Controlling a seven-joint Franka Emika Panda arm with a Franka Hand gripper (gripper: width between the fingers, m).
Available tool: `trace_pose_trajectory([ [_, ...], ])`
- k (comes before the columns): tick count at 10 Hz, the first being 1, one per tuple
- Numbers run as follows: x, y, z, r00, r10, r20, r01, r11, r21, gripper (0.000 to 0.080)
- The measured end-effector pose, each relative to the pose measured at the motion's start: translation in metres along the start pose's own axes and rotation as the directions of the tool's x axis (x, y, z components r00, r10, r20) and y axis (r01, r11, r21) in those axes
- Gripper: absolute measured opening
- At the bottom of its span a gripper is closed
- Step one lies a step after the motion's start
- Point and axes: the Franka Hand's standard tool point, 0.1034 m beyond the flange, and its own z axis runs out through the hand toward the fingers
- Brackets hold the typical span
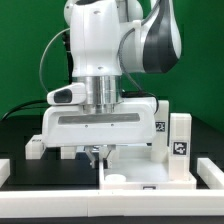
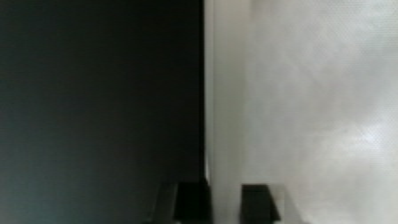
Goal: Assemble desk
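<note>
- Arm (image 1: pixel 100 45) fills the middle of the exterior view, with the gripper (image 1: pixel 95 153) down low over the dark bench (image 1: pixel 55 178).
- Desk top (image 1: pixel 160 178) lies flat, lower right of centre; two tagged legs stand upright at its right end.
- Wrist view: the fingertips (image 2: pixel 187 203) sit a narrow gap apart at the desk top's (image 2: pixel 311 100) edge. Whether they pinch it, I cannot tell.

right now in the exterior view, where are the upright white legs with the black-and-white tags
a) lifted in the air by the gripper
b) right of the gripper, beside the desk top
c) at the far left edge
b: the tagged legs stand upright on the exterior view's right, next to the desk top, while the gripper is down nearer the middle.
</note>
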Motion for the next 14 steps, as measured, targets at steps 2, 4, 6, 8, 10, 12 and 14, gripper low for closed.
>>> trace_pose_trajectory([
  [2,0.017,-0.004,-0.003,0.976,-0.219,-0.005,0.219,0.975,-0.026,0.0055],
  [4,0.038,-0.004,0.0,0.906,-0.422,-0.015,0.421,0.906,-0.041,0.0055],
  [6,0.042,-0.001,-0.001,0.837,-0.548,-0.003,0.547,0.835,-0.054,0.0057],
  [8,0.042,0.003,-0.002,0.776,-0.631,0.011,0.63,0.774,-0.061,0.0058],
  [10,0.056,-0.003,-0.005,0.617,-0.787,0.019,0.785,0.613,-0.093,0.0058],
  [12,0.088,-0.024,-0.002,0.457,-0.889,0.024,0.883,0.45,-0.131,0.0065],
  [14,0.106,-0.039,-0.002,0.344,-0.938,0.035,0.929,0.335,-0.157,0.0068],
])
